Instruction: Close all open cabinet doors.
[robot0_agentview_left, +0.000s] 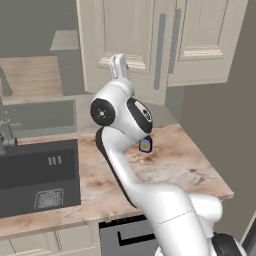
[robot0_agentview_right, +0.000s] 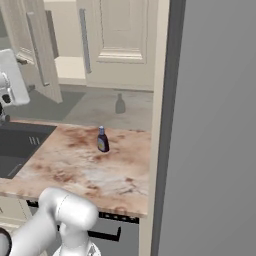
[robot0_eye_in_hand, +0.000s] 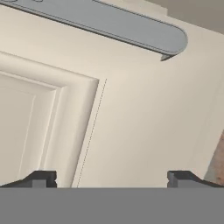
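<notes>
Cream panelled cabinet door (robot0_eye_in_hand: 131, 118) is faced closely by the spread, empty jaws.
A small dark bottle (robot0_agentview_right: 102, 140) is seen on the mottled brown stone worktop (robot0_agentview_right: 90, 170); beyond it, the left wall door (robot0_agentview_right: 37, 47) stands ajar, the right door (robot0_agentview_right: 120, 42) shut.

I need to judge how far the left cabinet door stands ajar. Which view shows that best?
The right base view: the left cabinet door swings out, exposing the shelf behind. The left base view faces it flat; the hand view gives a close-up of panel and handle.
</notes>
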